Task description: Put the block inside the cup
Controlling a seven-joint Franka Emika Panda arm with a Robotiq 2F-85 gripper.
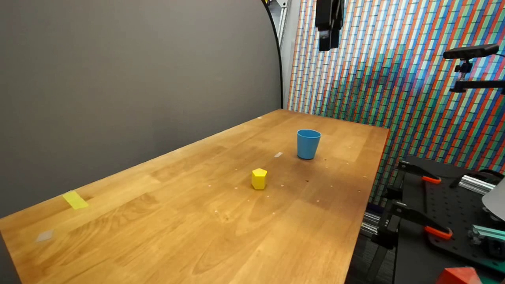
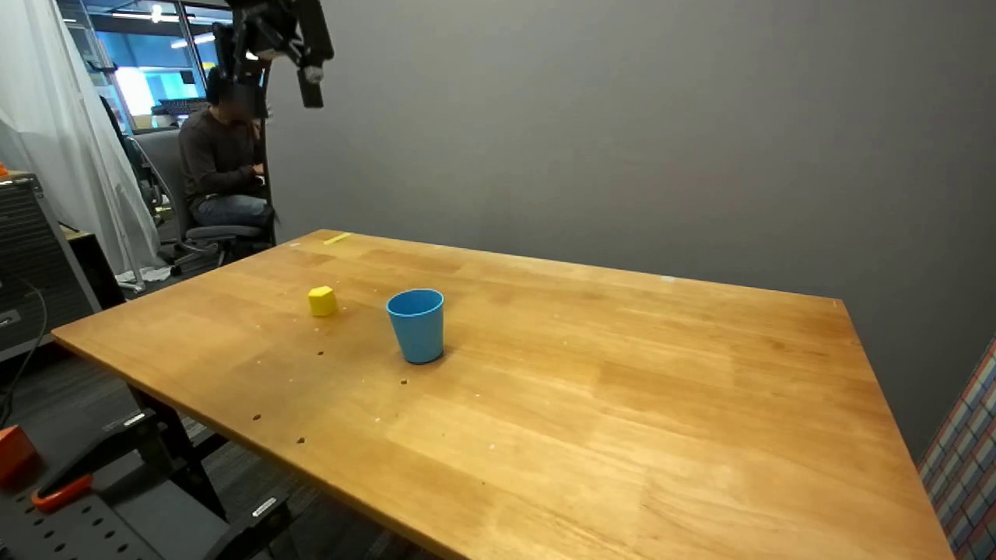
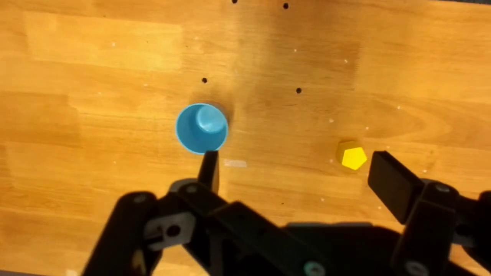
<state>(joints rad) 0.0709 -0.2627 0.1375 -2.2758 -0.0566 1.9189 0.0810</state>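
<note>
"Where's the block (image 1: 259,179)?"

"Standing on the wooden table (image 1: 165,236), its five-sided face up, well below the gripper (image 3: 295,168)."

"How do they line up?"

"In the wrist view it shows between the fingers (image 3: 395,188), just beside the tip at the picture's right; both exterior views put the gripper high above the table."

"Has the gripper got hold of anything?"

"Nothing. The fingers are spread wide, and the table shows through the gap."

"And the cup (image 1: 307,146)?"

"Upright, near the block but apart from it. In the wrist view the tip at the picture's left overlaps its rim."

"Farther out?"

"A flat yellow strip (image 1: 75,200) near the table's edge, and in an exterior view a person (image 2: 222,159) sitting beyond it."
</note>
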